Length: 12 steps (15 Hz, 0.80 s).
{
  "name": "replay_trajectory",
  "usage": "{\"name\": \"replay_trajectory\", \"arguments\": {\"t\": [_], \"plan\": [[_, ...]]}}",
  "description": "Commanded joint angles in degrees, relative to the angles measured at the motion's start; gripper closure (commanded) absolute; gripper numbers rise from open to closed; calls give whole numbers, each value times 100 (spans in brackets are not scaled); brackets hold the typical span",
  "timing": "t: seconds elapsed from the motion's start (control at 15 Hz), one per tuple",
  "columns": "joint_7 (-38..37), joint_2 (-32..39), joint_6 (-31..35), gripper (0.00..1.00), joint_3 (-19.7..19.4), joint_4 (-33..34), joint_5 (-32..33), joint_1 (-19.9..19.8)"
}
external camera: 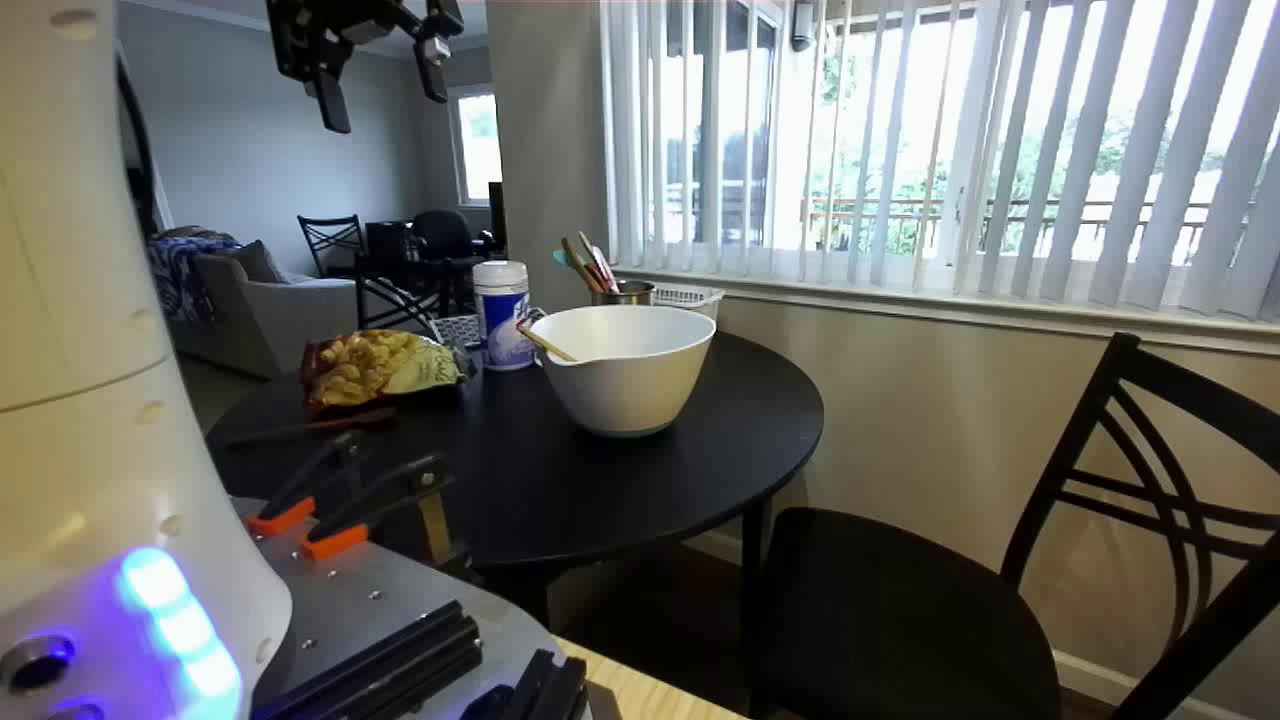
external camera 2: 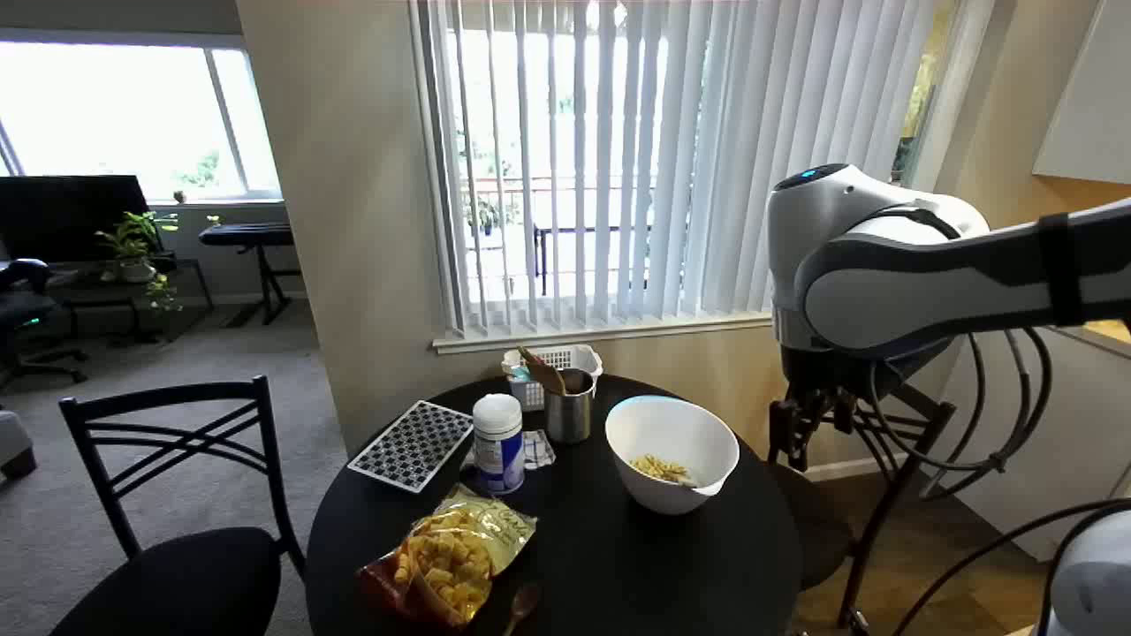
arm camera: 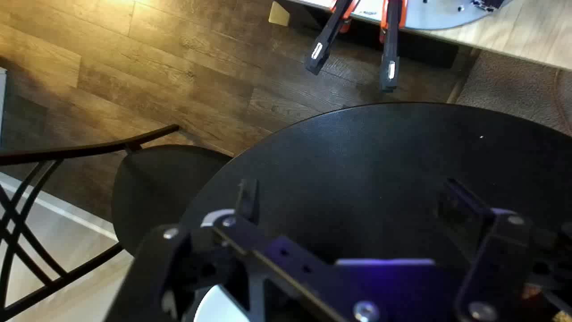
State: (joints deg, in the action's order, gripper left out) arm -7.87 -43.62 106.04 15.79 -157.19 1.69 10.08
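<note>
My gripper (arm camera: 355, 201) stands open high over the black round table (arm camera: 384, 134), its fingers wide apart with only table top showing behind the gap. In an exterior view the gripper (external camera: 385, 105) hangs at the upper left, touching nothing. A white mixing bowl (external camera: 630, 395) rests upright on the table; pale short pieces (external camera 2: 661, 468) lie inside it, and a light wooden handle (external camera: 545, 343) leans at its rim. Only a sliver of the bowl (arm camera: 219, 308) shows under the gripper. An opened bag of yellow puffed snacks (external camera 2: 451, 556) lies on the table, near a dark reddish spoon (external camera 2: 524, 602).
A white-and-blue canister (external camera 2: 499, 455), a metal utensil holder (external camera 2: 568, 417), a white basket (external camera 2: 583, 360) and a checkered panel (external camera 2: 415, 446) occupy the window side. Black chairs (external camera: 900, 610) flank the table. Orange-tipped clamps (external camera: 335, 541) sit at the robot's base.
</note>
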Motion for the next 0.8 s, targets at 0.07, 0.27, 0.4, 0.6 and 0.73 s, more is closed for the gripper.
{"name": "replay_trajectory", "arguments": {"t": [0.07, 0.27, 0.4, 0.6, 0.73], "plan": [[-44, 16, -21, 0, -69, 15, 47, 74], [-44, 16, -21, 0, -69, 15, 47, 74], [101, 93, 97, 0, -28, 33, 233, 76], [614, 426, 529, 0, -5, 130, 747, 176], [784, 602, 1016, 0, 4, 96, 1116, 225]]}}
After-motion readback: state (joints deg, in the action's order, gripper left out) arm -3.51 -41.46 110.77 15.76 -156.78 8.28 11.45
